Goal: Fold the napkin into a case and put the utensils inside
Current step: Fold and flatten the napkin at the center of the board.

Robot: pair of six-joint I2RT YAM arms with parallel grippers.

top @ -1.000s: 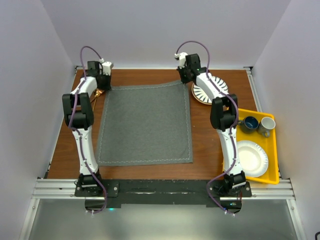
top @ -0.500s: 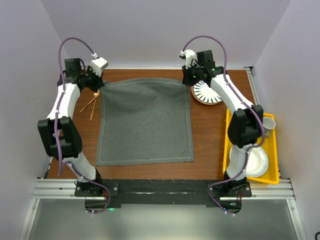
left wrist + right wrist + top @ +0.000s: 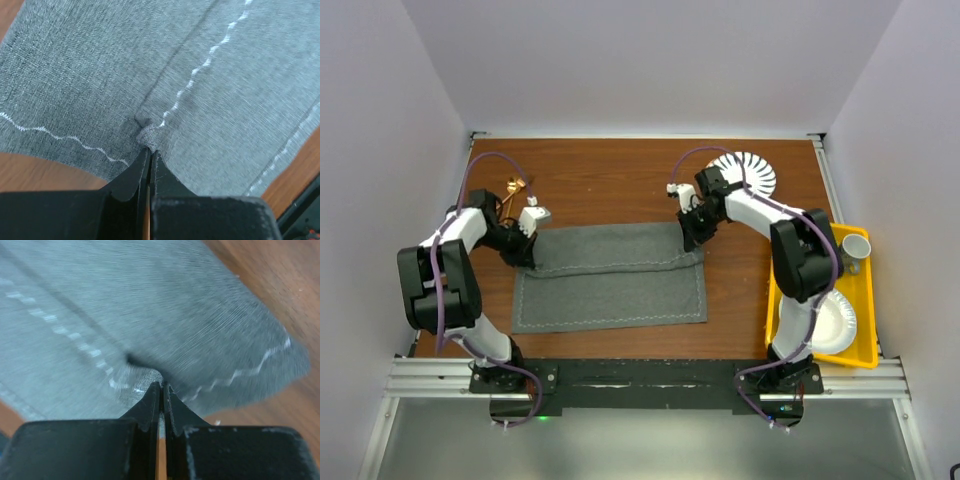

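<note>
Surface: brown wooden table [image 3: 610,180], enclosed by pale walls on the left, far and right sides.
Napkin position: the napkin [image 3: 610,295] lies doubled over at the near middle of the table. Its stitched hem runs left to right across the band.
Left pincer: my left gripper [image 3: 148,147] is pressed together on a small pucker of cloth at the left end of the upper layer.
Right pincer: my right gripper [image 3: 161,385] is pinched on the same layer at its right end.
Done: one fold, by my judgement.
Remaining: release both corners, then fold further until the band narrows into a case. No case exists yet, and nothing has been inserted.
Utensils: the utensils [image 3: 513,186] rest on bare wood at the far left, apart from the napkin.
Hidden: my left arm covers most of the utensils, so I cannot count them.
Unclear: the right wrist view is blurred.
</note>
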